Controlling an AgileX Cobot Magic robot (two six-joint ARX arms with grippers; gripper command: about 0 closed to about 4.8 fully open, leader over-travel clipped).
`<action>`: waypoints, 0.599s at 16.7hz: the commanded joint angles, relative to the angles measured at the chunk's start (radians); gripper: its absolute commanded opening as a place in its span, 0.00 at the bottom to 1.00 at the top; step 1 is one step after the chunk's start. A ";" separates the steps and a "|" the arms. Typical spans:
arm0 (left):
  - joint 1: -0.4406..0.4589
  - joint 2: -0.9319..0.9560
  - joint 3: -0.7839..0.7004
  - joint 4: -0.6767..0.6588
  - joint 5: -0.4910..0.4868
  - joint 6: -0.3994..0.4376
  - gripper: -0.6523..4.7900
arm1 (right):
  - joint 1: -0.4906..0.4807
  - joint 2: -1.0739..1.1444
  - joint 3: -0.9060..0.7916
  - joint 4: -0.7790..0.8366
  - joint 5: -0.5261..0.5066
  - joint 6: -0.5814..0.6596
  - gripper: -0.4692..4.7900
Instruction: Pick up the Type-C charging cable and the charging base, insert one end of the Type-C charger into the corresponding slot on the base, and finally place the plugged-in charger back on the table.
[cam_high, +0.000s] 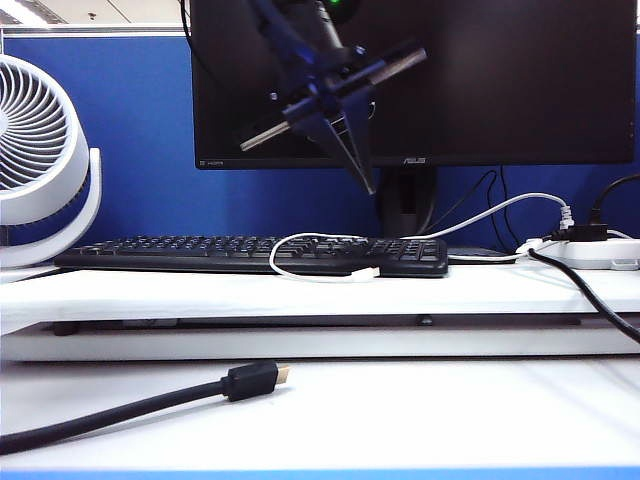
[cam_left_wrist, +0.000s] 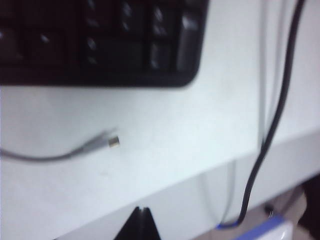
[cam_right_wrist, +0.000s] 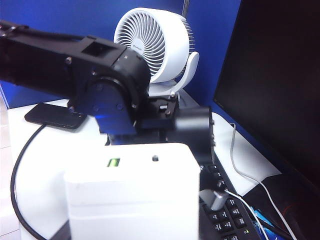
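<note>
The Type-C charging cable loops over the keyboard, and its small white plug lies on the table just in front of it. My left gripper hangs shut and empty before the monitor, tips pointing down above the plug. In the left wrist view the blurred plug lies on the table, apart from the shut left gripper. The charging base, a white block with a green light, fills the right wrist view. It is held up in my right gripper, whose fingers it hides.
A black keyboard lies along the back of the table, with a monitor behind and a white fan at the left. A power strip sits at the right; its black cord drops over the front edge. A thick black gold-tipped cable lies below.
</note>
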 joint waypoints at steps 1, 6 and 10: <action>-0.022 -0.004 -0.004 0.042 -0.048 -0.137 0.34 | 0.002 -0.011 0.005 0.019 -0.011 0.004 0.09; -0.032 -0.004 -0.037 0.028 -0.065 -0.401 0.63 | 0.002 -0.053 0.005 0.024 -0.011 0.004 0.09; -0.035 -0.004 -0.187 0.036 -0.083 -0.504 0.63 | 0.002 -0.075 0.005 0.026 -0.011 0.004 0.09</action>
